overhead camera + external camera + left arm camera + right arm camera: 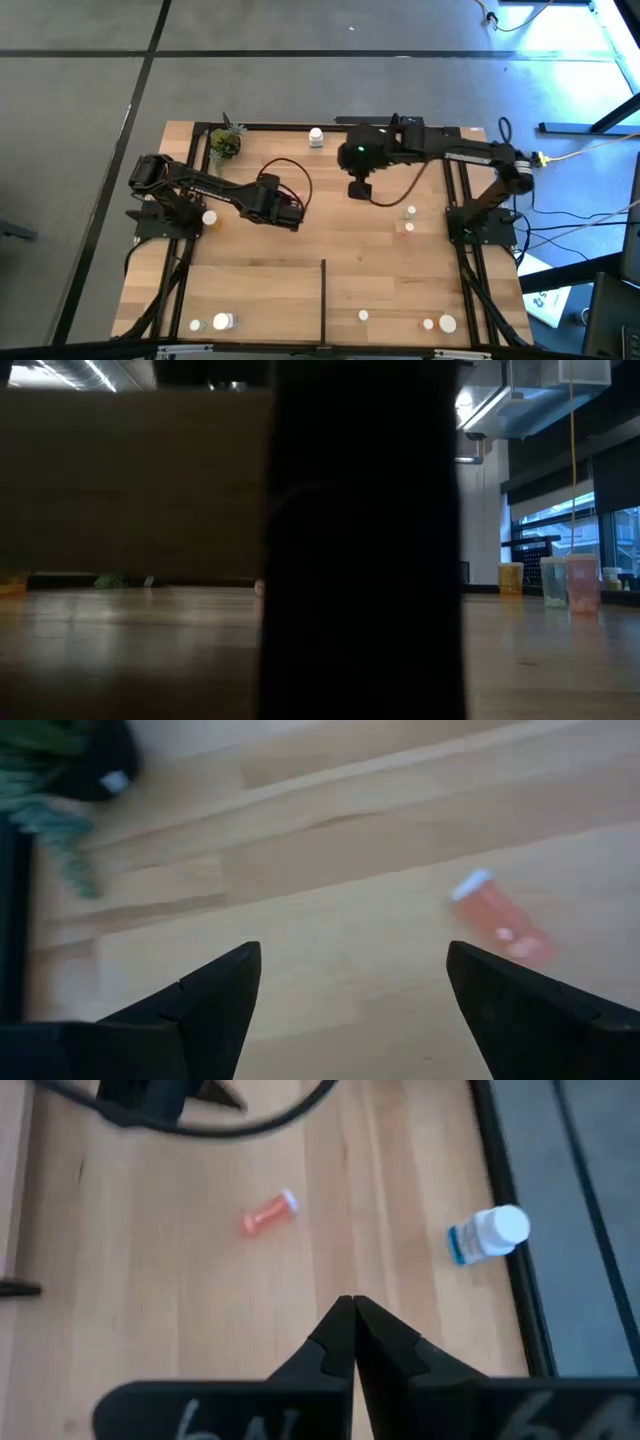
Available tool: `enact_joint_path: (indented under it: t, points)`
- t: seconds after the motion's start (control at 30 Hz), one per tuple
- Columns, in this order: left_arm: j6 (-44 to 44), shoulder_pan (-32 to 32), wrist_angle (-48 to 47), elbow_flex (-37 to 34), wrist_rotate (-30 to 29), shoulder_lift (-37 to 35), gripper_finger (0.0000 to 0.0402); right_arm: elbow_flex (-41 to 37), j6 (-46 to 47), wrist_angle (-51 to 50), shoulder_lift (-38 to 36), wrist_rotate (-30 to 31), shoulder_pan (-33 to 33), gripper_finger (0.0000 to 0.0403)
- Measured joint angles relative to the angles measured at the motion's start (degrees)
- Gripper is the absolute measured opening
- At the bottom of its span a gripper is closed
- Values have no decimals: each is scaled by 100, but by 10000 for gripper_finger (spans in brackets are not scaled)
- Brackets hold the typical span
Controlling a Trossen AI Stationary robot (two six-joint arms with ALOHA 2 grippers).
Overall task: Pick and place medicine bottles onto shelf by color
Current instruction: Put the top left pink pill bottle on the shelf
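Plan view of the shelf (260, 270), as I see it from my remote station. My left gripper (350, 990) hovers low over the planks with its fingers (215, 995) spread wide and nothing between them. Ahead of it an orange bottle (500, 920) lies on its side, long axis diagonal, white cap pointing away from the gripper. My right gripper (352, 1330) hangs above the middle rear of the shelf, fingers pressed tip to tip, holding nothing. Below it lies the same orange bottle (268, 1213) (toppled, cap toward the black frame bar), and a white bottle (488, 1235) with a blue label stands upright, just beside that bar. Further bottles stand along the front edge on both sides of the black divider strip (323, 298), and a potted plant (225, 143) sits at the rear left corner.
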Motion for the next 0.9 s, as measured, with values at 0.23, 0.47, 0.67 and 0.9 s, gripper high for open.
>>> enact_joint_path:
  t: [0.23,0.47,0.67,0.9]
  points:
    - [-559,-298,-837,4,-42,-356,314,1167,184,-1051,884,-260,-322,6]
    - [-1000,-692,-1466,6,-251,-800,314,1369,377,-1405,1638,-657,-481,4]
    - [-1462,-1032,-1992,1,-343,-1176,314,1367,816,-1071,2061,-649,-307,3]
    - [-1348,-1395,-2030,0,-604,-1499,314,1367,1381,-467,2511,-635,-156,4]
